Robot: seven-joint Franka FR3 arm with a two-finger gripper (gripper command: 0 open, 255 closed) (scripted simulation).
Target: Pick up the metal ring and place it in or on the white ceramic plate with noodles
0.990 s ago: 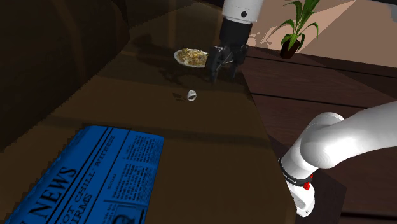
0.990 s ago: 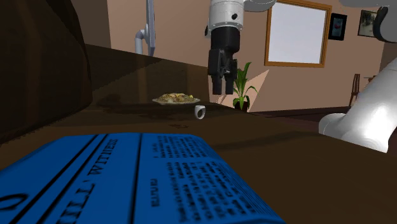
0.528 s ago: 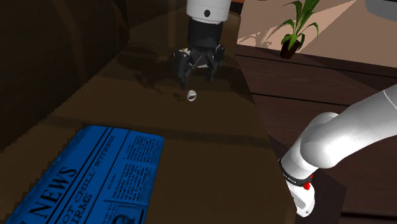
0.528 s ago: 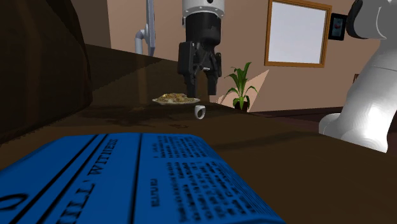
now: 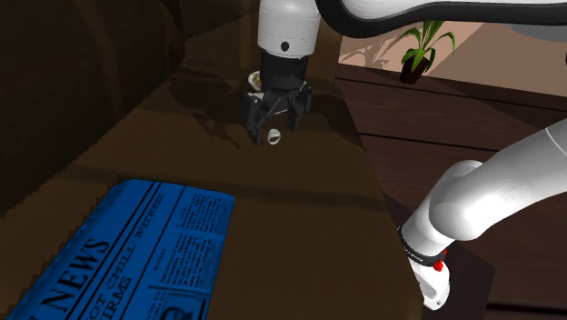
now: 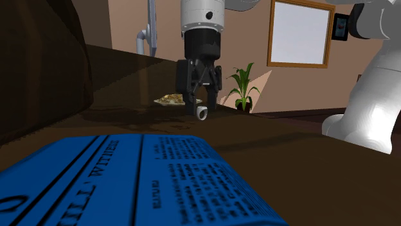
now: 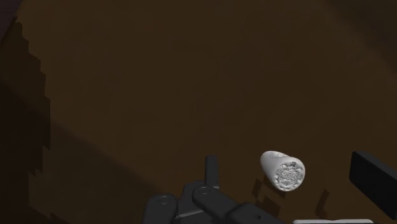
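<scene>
A small pale metal ring [image 5: 273, 136] [image 6: 202, 112] [image 7: 283, 170] lies on its side on the dark brown table [image 5: 300, 227]. My black gripper [image 5: 274, 129] [image 6: 202, 106] [image 7: 292, 178] hangs just above it, open, with one finger on each side of the ring and neither touching it. In the wrist view the ring lies between the fingers [image 7: 212, 168]. The white plate with noodles [image 5: 257, 80] [image 6: 169, 99] sits just behind the gripper, mostly hidden by the hand.
A blue newspaper [image 5: 118, 250] [image 6: 141, 183] covers the table's near end. The table's edge [image 5: 368, 164] drops off at the shoulder view's right, with a potted plant [image 5: 418, 41] [image 6: 243, 86] on the floor beyond. Dark furniture [image 5: 73, 82] borders the left.
The gripper has moved from beside the plate toward the shoulder view's left, then come down over the ring. The ring and plate have not moved.
</scene>
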